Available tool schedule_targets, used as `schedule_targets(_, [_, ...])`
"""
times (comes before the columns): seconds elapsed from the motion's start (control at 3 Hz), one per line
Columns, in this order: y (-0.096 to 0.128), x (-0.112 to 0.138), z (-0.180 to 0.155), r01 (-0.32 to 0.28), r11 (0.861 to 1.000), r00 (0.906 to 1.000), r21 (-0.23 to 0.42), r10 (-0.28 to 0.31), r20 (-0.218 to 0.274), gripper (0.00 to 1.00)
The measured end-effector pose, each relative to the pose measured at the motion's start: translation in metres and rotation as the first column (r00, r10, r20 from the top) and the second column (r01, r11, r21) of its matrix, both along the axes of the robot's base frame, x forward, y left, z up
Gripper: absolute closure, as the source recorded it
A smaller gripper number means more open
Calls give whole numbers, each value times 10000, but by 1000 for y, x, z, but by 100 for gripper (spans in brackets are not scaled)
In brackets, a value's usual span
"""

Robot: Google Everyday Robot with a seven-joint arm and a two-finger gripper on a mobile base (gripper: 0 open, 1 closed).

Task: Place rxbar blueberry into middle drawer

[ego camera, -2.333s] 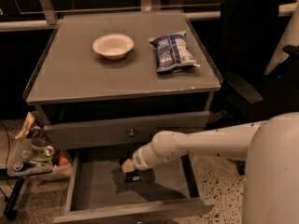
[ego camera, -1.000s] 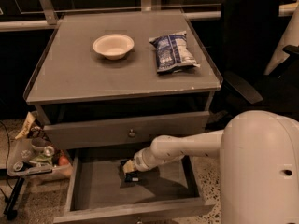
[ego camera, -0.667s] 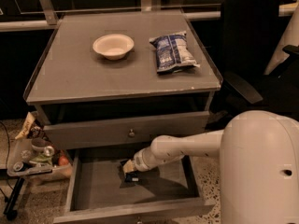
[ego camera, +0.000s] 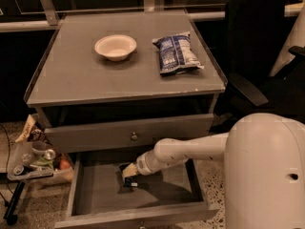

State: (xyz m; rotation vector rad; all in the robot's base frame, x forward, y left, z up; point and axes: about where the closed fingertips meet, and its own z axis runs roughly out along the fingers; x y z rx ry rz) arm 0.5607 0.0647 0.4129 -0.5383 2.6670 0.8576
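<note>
The middle drawer (ego camera: 100, 202) is pulled open below the grey cabinet; it is a wide shallow grey tray. My white arm reaches into it from the right. The gripper (ego camera: 128, 176) is low over the drawer floor, left of centre. A small dark object, the rxbar blueberry (ego camera: 130, 182), shows at the gripper's tip, close to or on the drawer floor. I cannot tell whether it rests on the floor.
The drawer above has a round metal knob (ego camera: 134, 137) and is shut. On the cabinet top are a white bowl (ego camera: 115, 46) and a blue-and-white chip bag (ego camera: 176, 53). A black chair (ego camera: 257, 56) stands at right. A cluttered stand (ego camera: 28, 163) is at left.
The arm has shifted slightly; the gripper stays low inside the open drawer at nearly the same spot.
</note>
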Motion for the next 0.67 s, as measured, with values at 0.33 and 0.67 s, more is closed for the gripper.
schedule_targets(0.33, [0,0,0,0,10000,10000,0,0,0,12])
schedule_targets(0.67, [0,0,0,-1,10000,10000,0,1,-1,0])
